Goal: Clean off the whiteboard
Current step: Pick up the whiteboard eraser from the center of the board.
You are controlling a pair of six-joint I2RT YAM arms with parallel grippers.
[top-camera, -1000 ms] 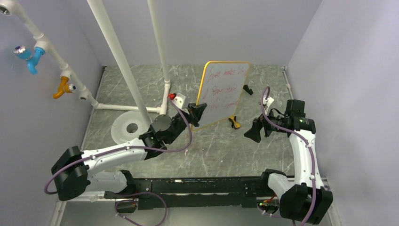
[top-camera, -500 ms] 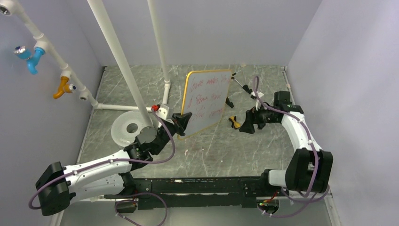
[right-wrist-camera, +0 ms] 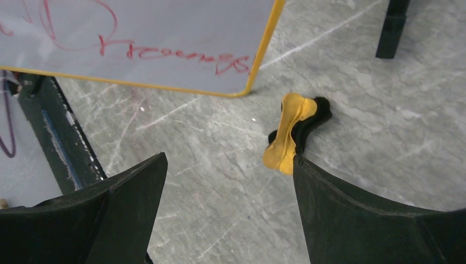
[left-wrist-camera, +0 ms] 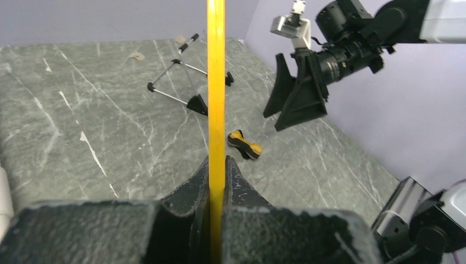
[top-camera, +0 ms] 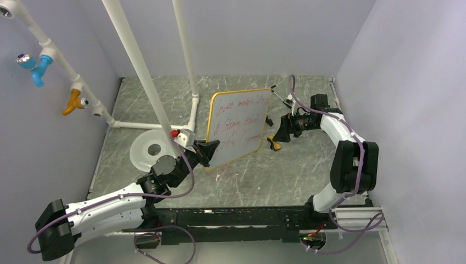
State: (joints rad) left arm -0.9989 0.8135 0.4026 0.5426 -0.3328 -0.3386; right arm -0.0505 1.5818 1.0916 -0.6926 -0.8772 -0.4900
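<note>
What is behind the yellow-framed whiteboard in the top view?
A thin metal wire stand with black feet shows past its right edge; the yellow-framed whiteboard hides the rest.

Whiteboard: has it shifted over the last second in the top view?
Yes. The whiteboard, held by the left pincer, has moved left and slightly down the frame, ending closer to the white upright pipe.
</note>
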